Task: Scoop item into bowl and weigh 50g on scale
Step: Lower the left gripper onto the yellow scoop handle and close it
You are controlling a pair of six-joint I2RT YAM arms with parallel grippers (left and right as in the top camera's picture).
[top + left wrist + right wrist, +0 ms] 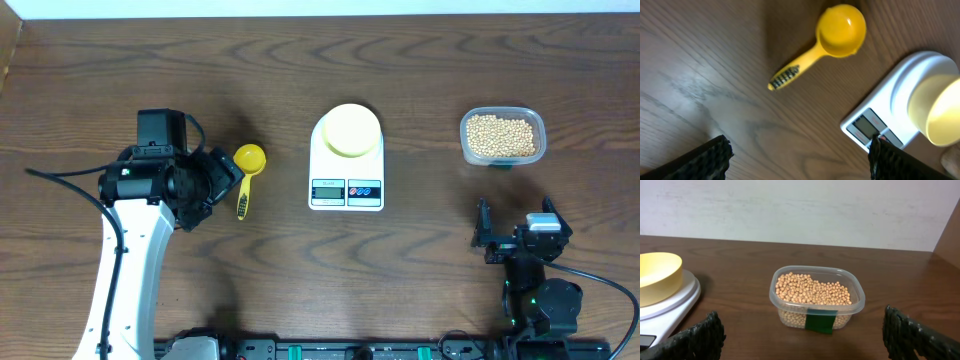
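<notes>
The tan beans [501, 134] fill a clear plastic tub [537, 127] at the right back of the table. They also show straight ahead in the right wrist view as the beans [810, 290]. The pale yellow bowl [350, 130] stands on the white scale [346, 190] at the centre. A bright yellow scoop [247, 170] lies left of the scale, cup away from me. My left gripper [228, 182] is open beside the scoop's handle, holding nothing. The right gripper [515, 215] is open and empty, short of the tub. In the left wrist view the scoop [840, 30] lies ahead of the open gripper [800, 160].
Green tape [820, 321] marks the tub's front wall. A pale wall [800, 210] rises behind the table's far edge. The scale's display [866, 124] faces the front. Bare wood lies between the scale and the tub.
</notes>
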